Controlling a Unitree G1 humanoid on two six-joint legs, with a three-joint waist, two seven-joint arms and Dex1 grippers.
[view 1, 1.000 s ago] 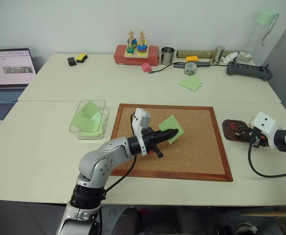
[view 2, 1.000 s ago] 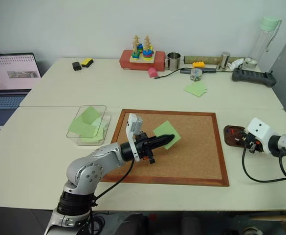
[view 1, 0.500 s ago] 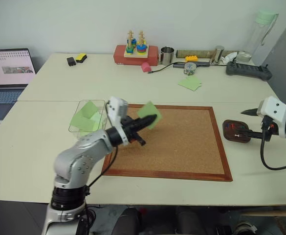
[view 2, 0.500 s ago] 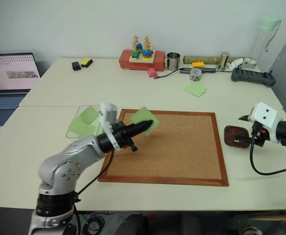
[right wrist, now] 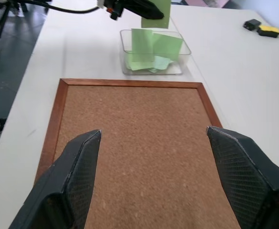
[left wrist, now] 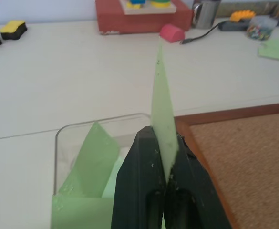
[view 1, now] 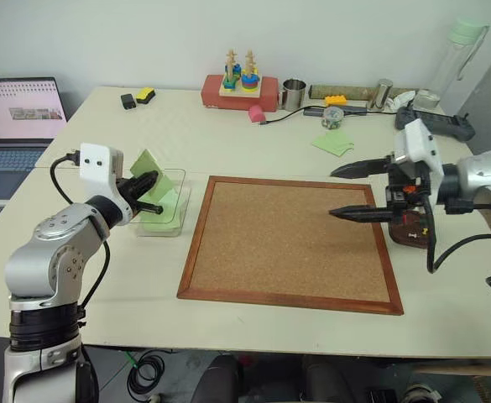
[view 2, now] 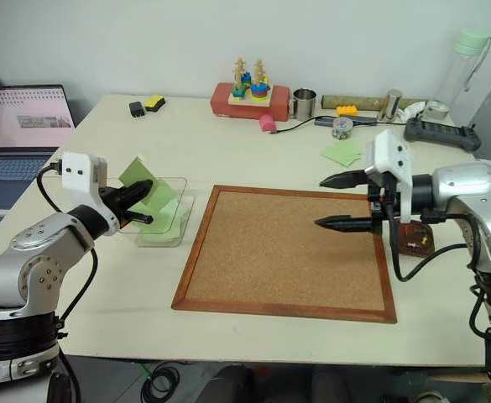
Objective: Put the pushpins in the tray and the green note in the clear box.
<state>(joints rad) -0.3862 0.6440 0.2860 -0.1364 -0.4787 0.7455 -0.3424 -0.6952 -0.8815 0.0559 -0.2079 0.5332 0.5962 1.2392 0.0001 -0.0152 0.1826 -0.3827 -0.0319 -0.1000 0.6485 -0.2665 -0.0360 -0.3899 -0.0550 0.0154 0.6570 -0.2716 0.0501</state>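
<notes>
Over the clear box (view 1: 163, 204) near the desk's left edge, left end effector (view 1: 150, 180) is pinching the green note (view 1: 145, 161); lower it inside before releasing. Right end effector (view 1: 356, 191) is hanging open, empty.

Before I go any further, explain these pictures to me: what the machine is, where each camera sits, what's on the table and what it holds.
This is a humanoid robot with two arms, each ending in a two-fingered black pincer. Two pictures come from cameras in its head, looking down over the table. The other two come from cameras on its wrists, looking along each pincer's fingers.

On the table lies a wood-framed cork board. To its left stands a clear box with green notes inside; to its right sits a small dark tray. Toys, a cup and a laptop line the far side.

The left pincer is shut on a green note, holding it above the box. The right pincer is open and empty, over the board.
</notes>
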